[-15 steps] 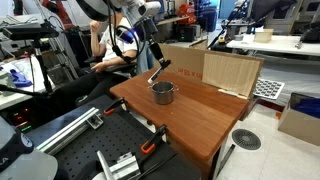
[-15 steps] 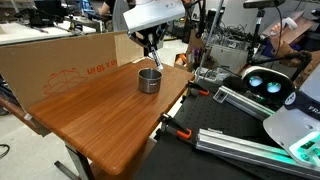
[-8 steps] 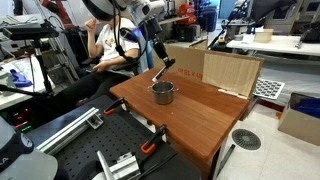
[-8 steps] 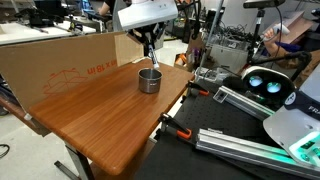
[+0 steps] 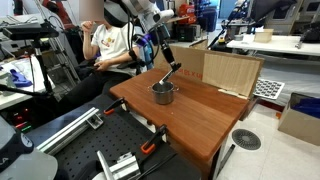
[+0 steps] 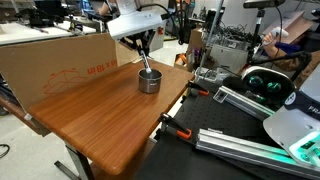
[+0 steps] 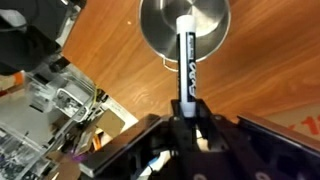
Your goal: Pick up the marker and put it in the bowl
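Note:
The steel bowl [image 5: 163,93] stands on the wooden table, also in the other exterior view [image 6: 149,80] and in the wrist view [image 7: 185,28]. My gripper [image 7: 186,108] is shut on the marker [image 7: 185,60], a slim stick with a white body and a dark label along it. The marker points down over the bowl's opening. In both exterior views the gripper [image 5: 171,69] [image 6: 145,62] hangs just above the bowl, with the marker tip at or inside the rim.
A cardboard sheet [image 5: 231,72] stands along the table's back edge, seen as a long cardboard wall [image 6: 60,62] in an exterior view. A person [image 5: 108,45] sits beyond the table. Clamps and metal rails [image 6: 230,100] lie beside the table edge.
The arm has moved over the bowl and lowered, bringing the held marker from beside and above the bowl to directly over its opening.

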You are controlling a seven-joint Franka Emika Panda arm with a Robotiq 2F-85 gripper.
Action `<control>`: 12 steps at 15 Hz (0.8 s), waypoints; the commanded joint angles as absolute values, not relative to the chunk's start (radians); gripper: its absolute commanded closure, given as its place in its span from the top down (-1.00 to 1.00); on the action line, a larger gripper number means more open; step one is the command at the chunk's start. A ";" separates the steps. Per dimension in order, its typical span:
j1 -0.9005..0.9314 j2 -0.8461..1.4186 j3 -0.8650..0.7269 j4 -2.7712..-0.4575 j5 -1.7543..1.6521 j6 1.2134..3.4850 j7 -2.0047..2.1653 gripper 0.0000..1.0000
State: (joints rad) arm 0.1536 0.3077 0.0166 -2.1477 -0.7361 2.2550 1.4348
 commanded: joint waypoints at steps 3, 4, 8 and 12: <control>0.174 0.355 0.004 -2.098 -0.709 2.226 1.369 -0.90; 0.178 0.358 0.004 -2.097 -0.711 2.225 1.367 -0.90; 0.198 0.374 0.007 -2.091 -0.718 2.215 1.355 -0.90; 0.201 0.396 0.008 -2.085 -0.701 2.229 1.320 -0.90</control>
